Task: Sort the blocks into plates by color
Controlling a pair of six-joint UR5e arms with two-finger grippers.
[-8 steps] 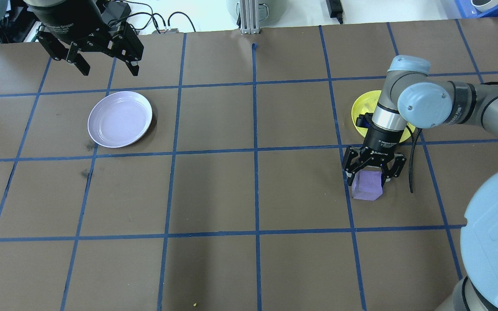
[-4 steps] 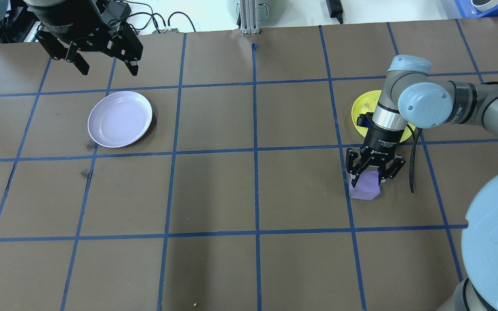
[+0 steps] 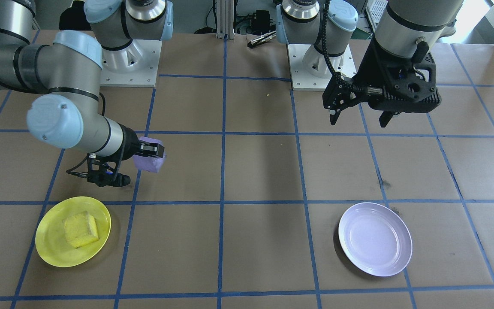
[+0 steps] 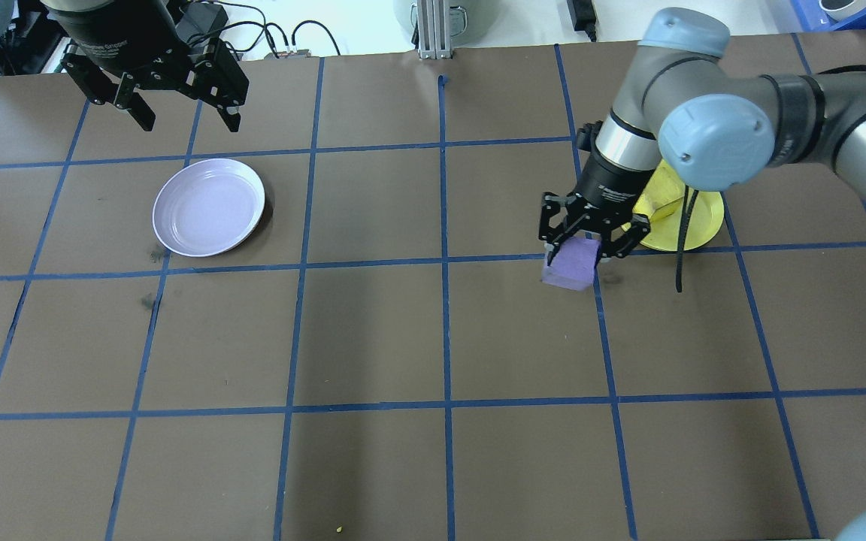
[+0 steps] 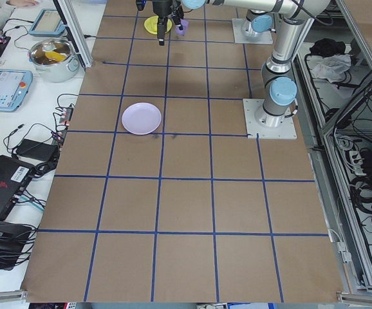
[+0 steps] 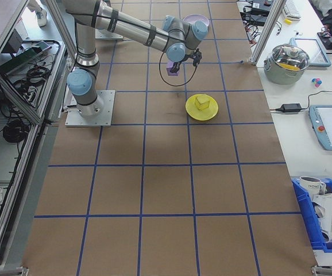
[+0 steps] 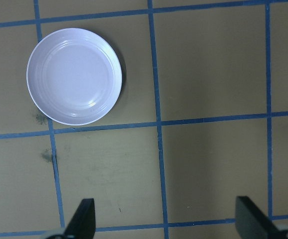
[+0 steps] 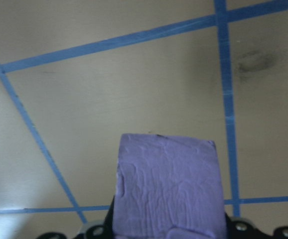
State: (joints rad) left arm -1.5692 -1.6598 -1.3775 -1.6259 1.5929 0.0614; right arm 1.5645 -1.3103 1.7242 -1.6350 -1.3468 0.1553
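Observation:
My right gripper (image 4: 582, 254) is shut on the pale purple block (image 4: 573, 267) (image 3: 148, 160) (image 8: 166, 189) and holds it above the table, just left of the yellow plate (image 4: 696, 225) in the overhead view. The yellow block (image 3: 79, 226) lies in the yellow plate (image 3: 49, 249). The lavender plate (image 4: 209, 207) (image 3: 375, 239) (image 7: 74, 75) sits bare on the table's left half. My left gripper (image 4: 186, 111) hangs open, high behind that plate, holding nothing.
Blue tape lines grid the brown table (image 4: 373, 338). Cables and a metal post (image 4: 433, 30) stand past the far edge. A pot (image 6: 290, 60), tablets and a blue bin (image 6: 321, 213) sit on side benches off the table.
My right gripper has lifted the purple block off the table and carried it left and toward the far edge. The left arm stayed put.

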